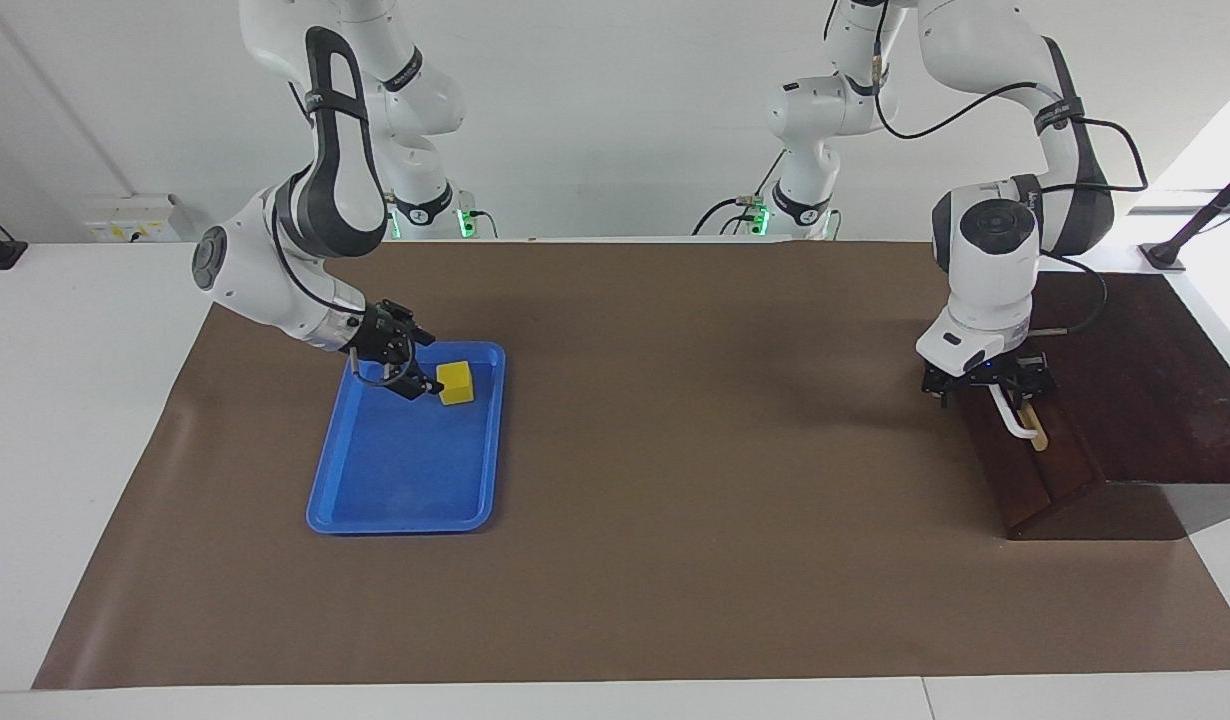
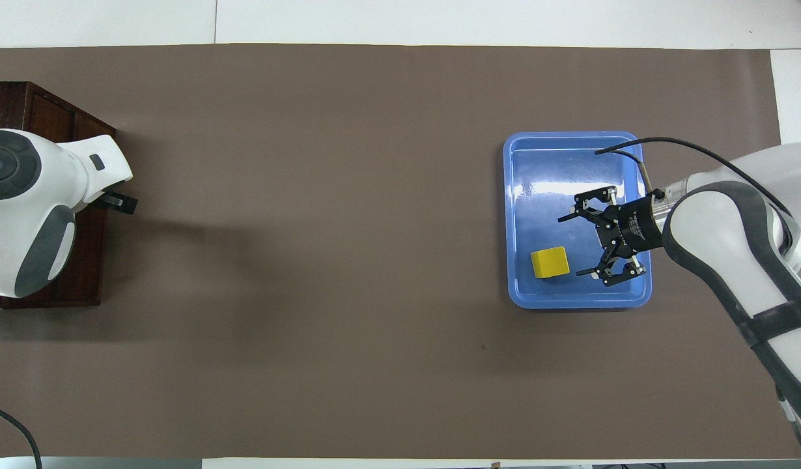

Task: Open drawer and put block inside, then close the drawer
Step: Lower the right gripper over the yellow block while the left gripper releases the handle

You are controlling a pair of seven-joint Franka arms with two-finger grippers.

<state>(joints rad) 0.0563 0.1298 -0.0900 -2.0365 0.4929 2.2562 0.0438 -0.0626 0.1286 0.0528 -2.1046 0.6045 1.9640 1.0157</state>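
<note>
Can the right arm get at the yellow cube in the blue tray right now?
Probably yes. The right pincer hangs open over the blue plastic tray, right beside the small yellow cube, which sits alone in the tray with nothing between them.

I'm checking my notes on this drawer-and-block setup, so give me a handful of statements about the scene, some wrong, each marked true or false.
1. The yellow block lies in the blue tray. True.
2. The right claw has lifted the block clear of the tray. False: the claw is open, low over the tray beside the block, which rests on the tray floor.
3. The left claw is at the drawer's white handle. True.
4. The drawer is pulled out, showing its inside. False: its dark front sits flush with the box.
5. The tray stands on top of the wooden box. False: it lies on the brown mat, toward the right arm's end.
</note>
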